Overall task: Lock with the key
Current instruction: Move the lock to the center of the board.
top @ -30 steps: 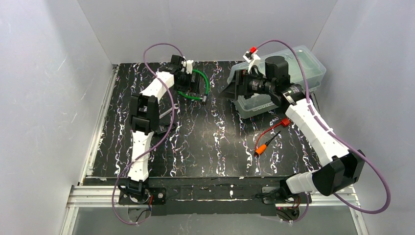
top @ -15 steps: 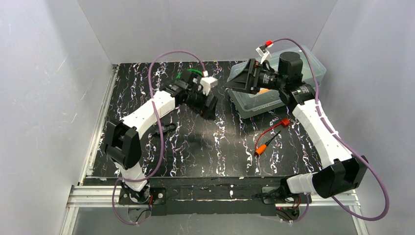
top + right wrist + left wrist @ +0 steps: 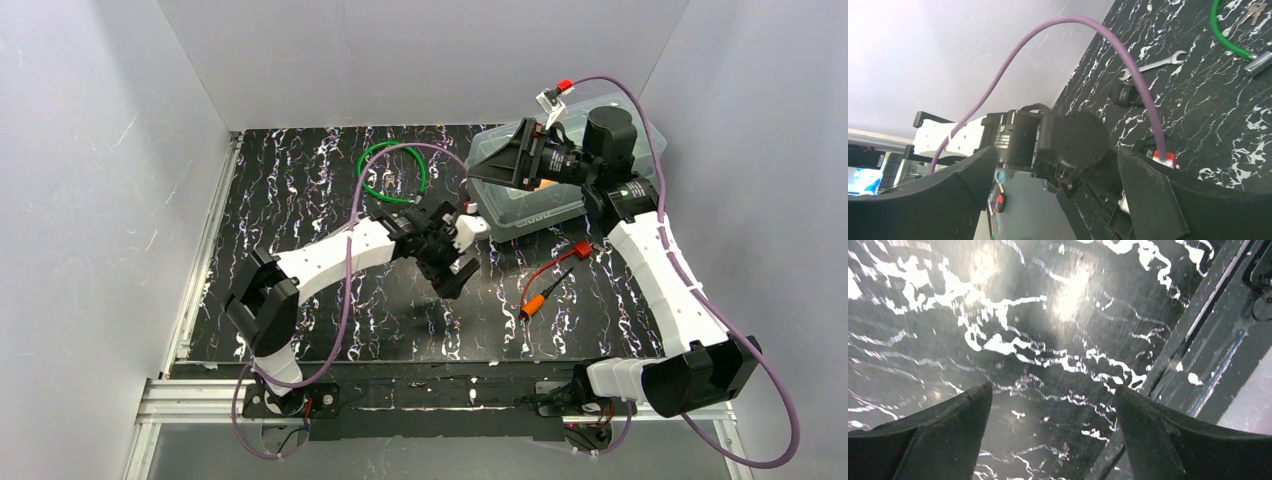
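Overhead, marbled black tabletop, looped green cable

Left wrist cam: left gripper is spread wide, nothing between the jaws. Both dark fingers come in from the bottom corners, tips well apart.

Under them is the black table, white marble veins, two bright glare patches near the top. Surface looks blurred, fine detail not readable.

On the right, the table edge runs diagonally from upper right to bottom centre. Beside it is a dark frame rail with white flecks and a thin blue line along it. There's a pale grey surface past the rail at the right edge, and a dark rounded part in the top-right corner; can't tell what it is.
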Robot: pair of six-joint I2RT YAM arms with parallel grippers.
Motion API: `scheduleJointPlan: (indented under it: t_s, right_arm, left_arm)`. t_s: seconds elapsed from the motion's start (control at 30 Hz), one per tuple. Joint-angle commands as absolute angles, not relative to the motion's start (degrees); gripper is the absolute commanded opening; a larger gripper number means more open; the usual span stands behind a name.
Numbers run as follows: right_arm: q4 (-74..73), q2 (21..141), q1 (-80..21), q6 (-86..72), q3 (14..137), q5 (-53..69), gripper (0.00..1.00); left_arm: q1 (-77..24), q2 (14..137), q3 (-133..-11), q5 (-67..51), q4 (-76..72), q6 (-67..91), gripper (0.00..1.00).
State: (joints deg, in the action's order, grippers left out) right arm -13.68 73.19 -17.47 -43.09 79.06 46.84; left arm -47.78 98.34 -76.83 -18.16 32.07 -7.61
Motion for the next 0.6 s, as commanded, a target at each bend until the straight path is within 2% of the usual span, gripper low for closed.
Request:
scheduleJointPlan:
  t_s: [0.0, 0.37, 0.57]
  right_arm:
    - [-15.3, 70.47, -15.76, -39.92, 78.34, 46.5, 0.98]
    - [-24.78, 69.12, -11.04, -23.65, 78.18, 50.21, 0.98]
    - [-27.69, 69.99, -9.09, -19.62, 81.08, 47.03, 0.98]
  left_arm:
    - [-52.84, 100.61, -83.27, -10.63, 27.36, -10.0, 0.87]
    - [-59.39, 113.26, -94.72, -5.43, 16.02, -10.08, 0.62]
    - [-60.57, 120.94, -99.6, -3.12, 10.61, -7.75, 0.59]
